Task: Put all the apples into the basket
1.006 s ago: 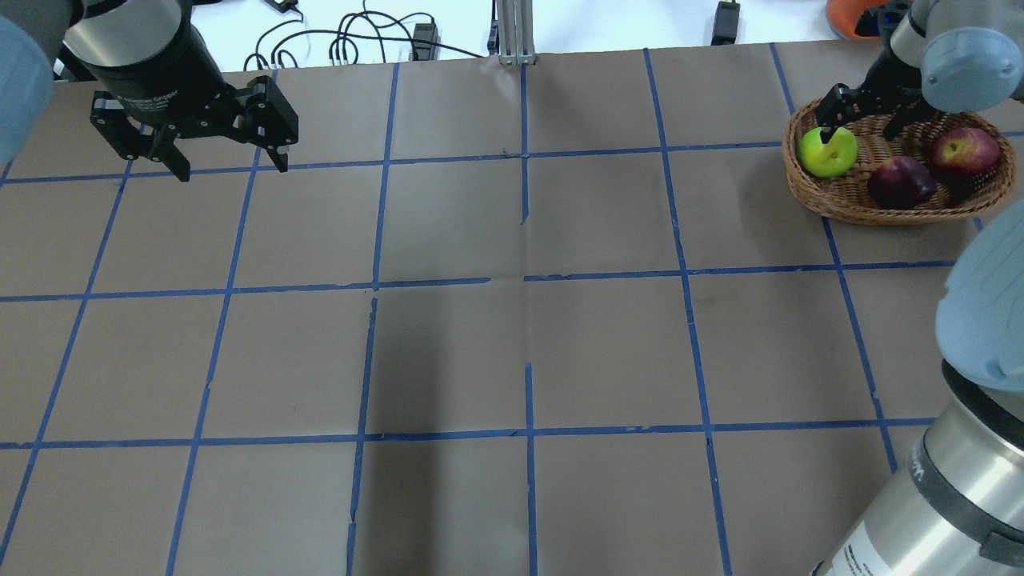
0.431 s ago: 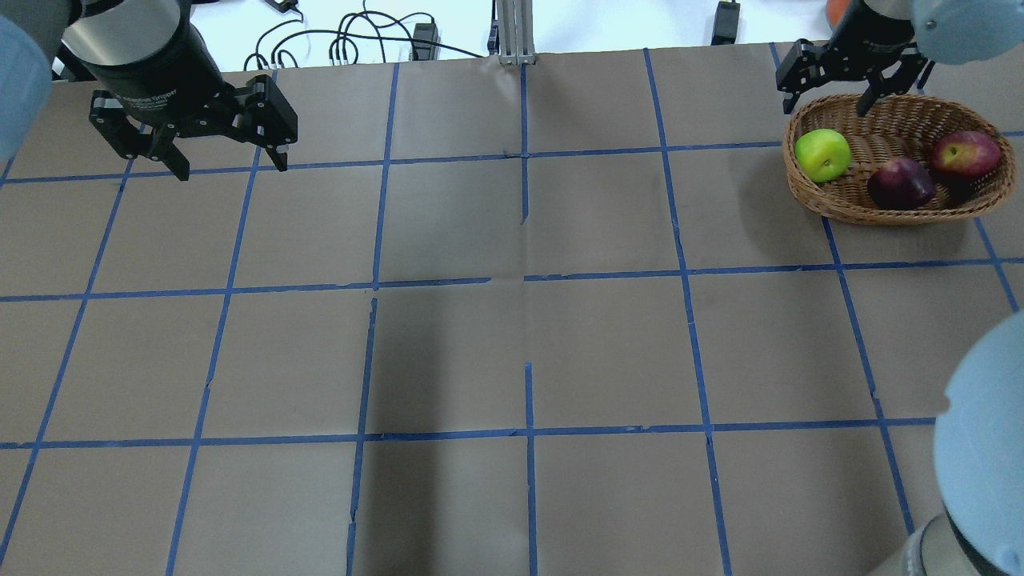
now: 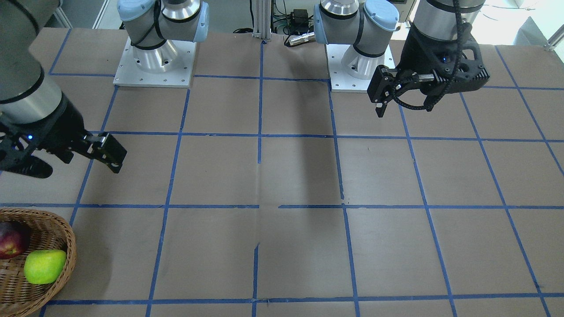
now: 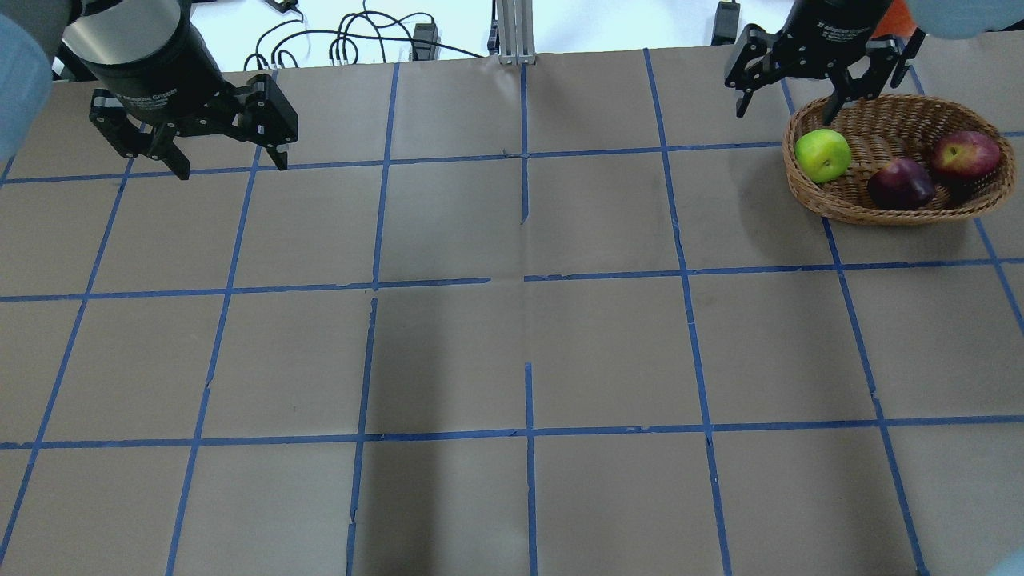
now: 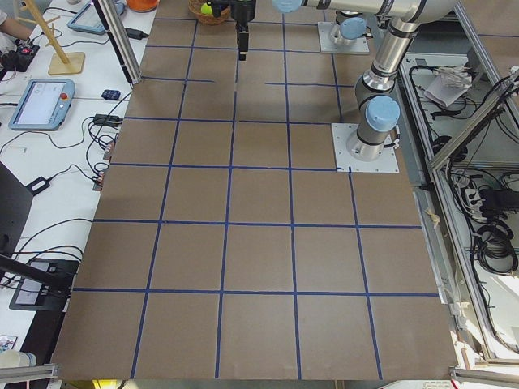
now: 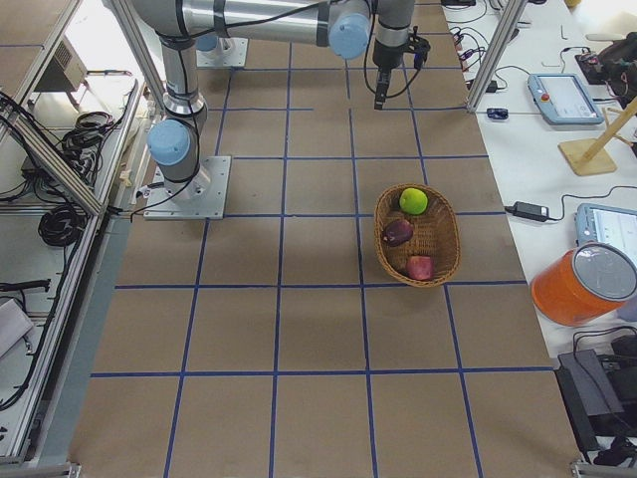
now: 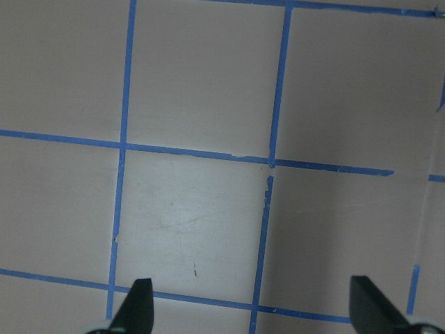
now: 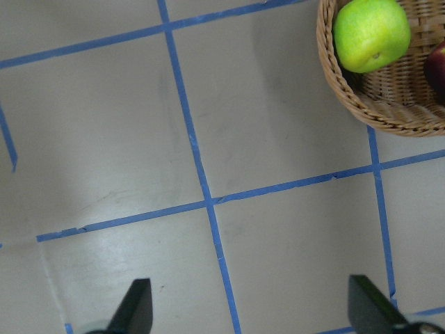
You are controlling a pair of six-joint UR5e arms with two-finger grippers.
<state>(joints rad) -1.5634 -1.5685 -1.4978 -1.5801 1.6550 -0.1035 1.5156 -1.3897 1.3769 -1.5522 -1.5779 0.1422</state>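
The wicker basket (image 4: 896, 213) stands at the table's far right. In it lie the green apple (image 4: 822, 155), the dark maroon apple (image 4: 900, 183) and the red apple (image 4: 968, 154). My right gripper (image 4: 786, 112) is open and empty, raised above the table just beyond the basket's left rim, apart from the green apple. In the right wrist view the green apple (image 8: 370, 33) and basket (image 8: 389, 115) sit at the top right. My left gripper (image 4: 232, 168) is open and empty, raised over the far left of the table.
Blue tape lines (image 4: 528, 276) mark a grid on the brown table cover. Cables (image 4: 344, 44) and a metal post (image 4: 512, 32) lie beyond the far edge. An orange container (image 6: 582, 284) and tablets (image 6: 562, 98) stand on the side bench past the basket.
My right gripper, which stood open around the green apple in the basket, has lifted and moved left out of the basket, leaving the apple there. The left arm has not moved.
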